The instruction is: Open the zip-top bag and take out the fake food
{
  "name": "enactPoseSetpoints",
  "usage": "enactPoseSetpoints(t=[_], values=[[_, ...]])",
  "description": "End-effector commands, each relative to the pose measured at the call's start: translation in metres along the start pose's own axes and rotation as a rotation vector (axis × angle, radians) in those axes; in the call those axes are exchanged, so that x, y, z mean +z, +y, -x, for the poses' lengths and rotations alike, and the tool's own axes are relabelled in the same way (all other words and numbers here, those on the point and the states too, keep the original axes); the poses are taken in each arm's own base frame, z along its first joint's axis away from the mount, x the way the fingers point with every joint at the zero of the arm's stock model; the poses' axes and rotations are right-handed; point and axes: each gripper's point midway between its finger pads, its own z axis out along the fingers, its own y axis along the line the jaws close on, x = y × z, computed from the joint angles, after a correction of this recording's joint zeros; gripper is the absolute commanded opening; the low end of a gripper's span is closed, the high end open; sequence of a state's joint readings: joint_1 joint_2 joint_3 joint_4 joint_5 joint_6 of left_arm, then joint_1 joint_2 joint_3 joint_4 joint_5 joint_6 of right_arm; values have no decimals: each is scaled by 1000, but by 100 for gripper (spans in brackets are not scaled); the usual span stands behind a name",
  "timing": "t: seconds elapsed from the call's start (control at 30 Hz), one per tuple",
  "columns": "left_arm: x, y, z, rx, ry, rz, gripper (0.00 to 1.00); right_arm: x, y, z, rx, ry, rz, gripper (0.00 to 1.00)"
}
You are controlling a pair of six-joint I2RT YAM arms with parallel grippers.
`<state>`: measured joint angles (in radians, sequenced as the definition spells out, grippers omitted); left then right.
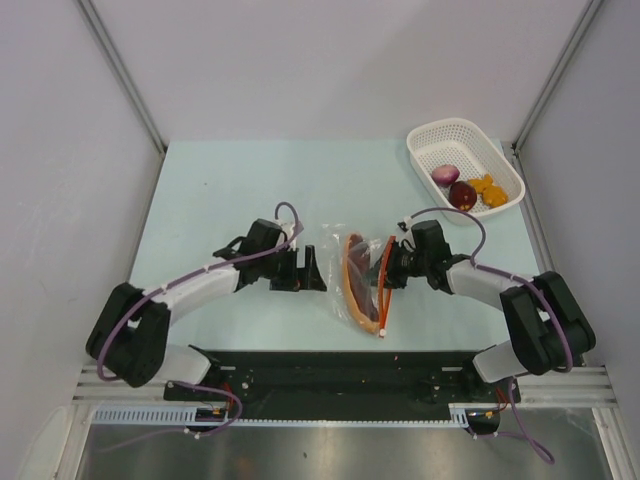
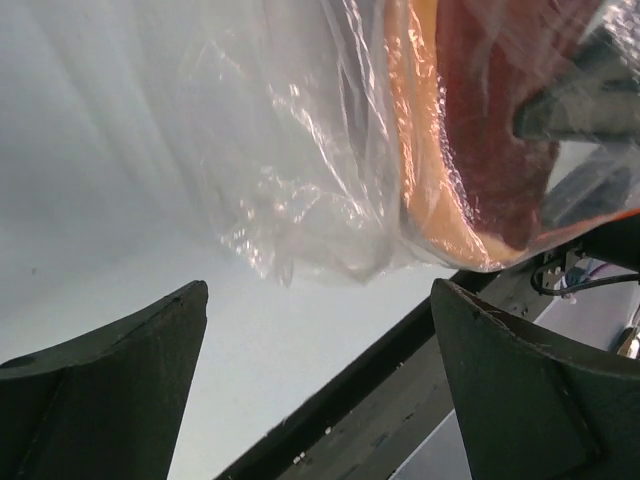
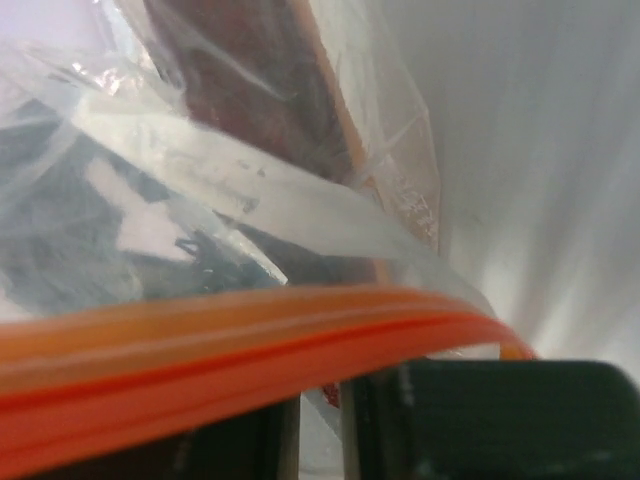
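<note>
Right hand [image 1: 388, 267] appeared pinched shut on the red-orange zip strip [image 3: 250, 350] of the zip-top bag [image 1: 347, 300], which lay on the counter [image 1: 230, 180] between the two hands. Left hand [image 1: 306, 272] stood wide open just left of the bag, gripping nothing. One piece of fake food, a reddish-brown slice [image 1: 356, 270], sat inside; other pieces [image 1: 463, 194] lay in the white basket [image 1: 440, 133] at the far right. Risk, as I judged it: with only one side held, pulling would drag the slippery bag instead of spreading its mouth, or the film could slip free.

Pale green table [image 1: 250, 180], plain grey walls [image 1: 330, 60]
</note>
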<state>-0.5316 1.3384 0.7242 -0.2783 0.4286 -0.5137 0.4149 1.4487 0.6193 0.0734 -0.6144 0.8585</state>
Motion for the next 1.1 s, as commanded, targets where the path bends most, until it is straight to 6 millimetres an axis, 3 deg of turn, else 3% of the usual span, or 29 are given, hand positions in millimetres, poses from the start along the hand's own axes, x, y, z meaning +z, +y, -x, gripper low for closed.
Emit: enactPoseSetpoints(t=[0.0,0.1,0.13,0.2,0.23,0.33,0.47,0.57,0.77,0.83,0.93,0.97,1.0,1.03,1.07], values=[[29,-10,10,-5,31,-67,94,-2,8,-7,-33,70,23,21],[46,-5,8,-41,58,-66,77,-4,0,-15,-24,98,-16,31],[50,-3,9,-54,60,-61,61,-5,-4,-18,-29,106,-24,38],[55,-2,11,-78,46,-63,43,-7,-11,-25,-20,126,-51,48],[56,-1,11,-84,41,-62,26,-10,-14,-28,-28,131,-59,51],[56,2,9,-110,15,-55,0,-18,-27,-43,-22,143,-90,64],[53,8,0,-137,18,-37,0,-28,-29,-62,-31,155,-58,65],[54,5,1,-139,4,-63,0,-29,-23,-79,-57,182,-8,58],[55,-5,-2,-144,9,-89,0,-20,-14,-86,-76,178,67,52],[54,-5,-2,-143,8,-83,0,-18,-16,-83,-69,166,59,43],[53,-2,-4,-126,18,-66,0,-18,-21,-81,-58,151,21,18],[54,1,-1,-112,12,-49,0,-19,-21,-78,-63,138,5,5],[54,4,-2,-97,18,-26,0,-23,-12,-71,-97,111,15,1],[52,13,-9,-59,48,17,0,-27,-21,-72,-73,107,-57,0],[50,14,-2,-31,39,37,0,-30,-21,-67,-77,88,-84,0]])
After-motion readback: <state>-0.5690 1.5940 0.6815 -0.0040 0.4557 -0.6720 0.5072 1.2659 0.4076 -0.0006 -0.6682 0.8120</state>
